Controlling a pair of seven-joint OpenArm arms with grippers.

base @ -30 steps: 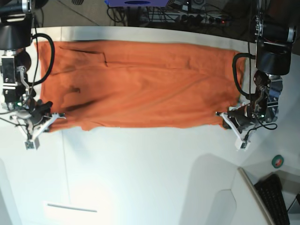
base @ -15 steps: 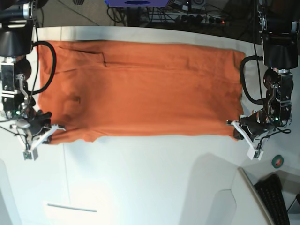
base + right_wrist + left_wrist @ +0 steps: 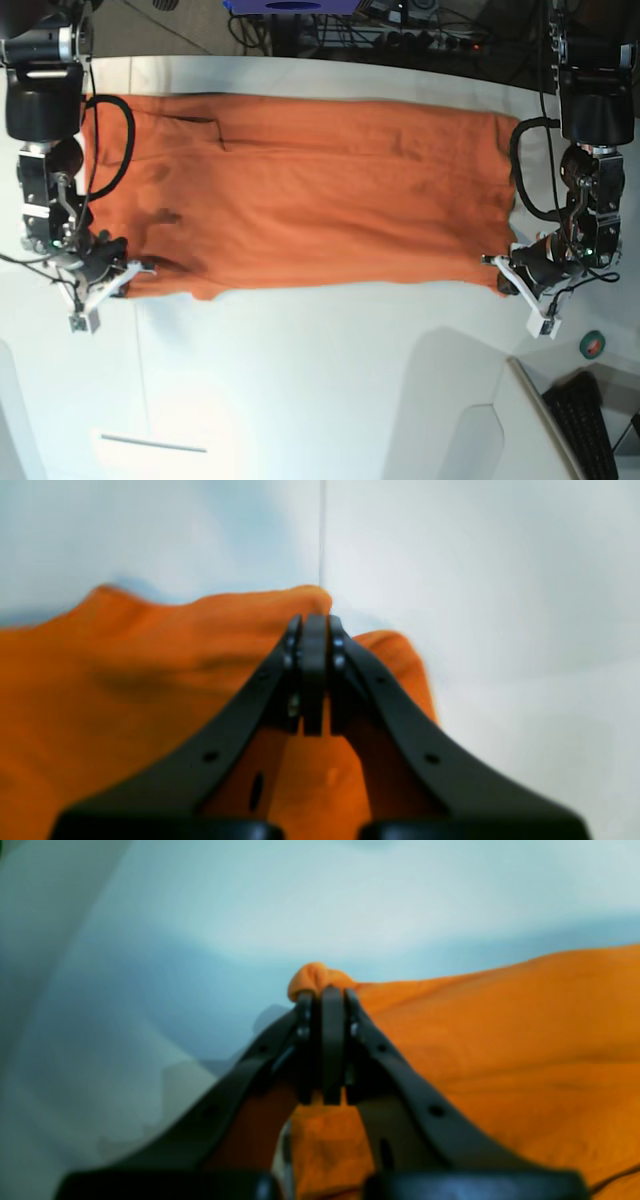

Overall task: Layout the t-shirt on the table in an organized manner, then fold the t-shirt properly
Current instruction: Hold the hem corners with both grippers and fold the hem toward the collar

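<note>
Layout step in hand: t-shirt [image 3: 300, 190] lies spread on counter [image 3: 330, 380], toward 12 o'clock. Left gripper [image 3: 324, 995] and right gripper [image 3: 314, 622] have jaws pinched on its near corners. Next probably: release w/o wrinkling, then begin fold.

Beyond the far edge of the white work surface, a dark floor [image 3: 190, 25] lies in shadow, strewn with black cables [image 3: 400, 35] and a power strip [image 3: 455, 43] showing small red lights. A blue object [image 3: 290, 6] sits at the top of the base view, cut off by the frame. Just past the arm on the right side of that view, a roll of green tape [image 3: 593, 344] rests near a black keyboard [image 3: 590, 425]. Overhead light leaves a bright glare on the white surface near the front. A thin seam runs across that surface.
</note>
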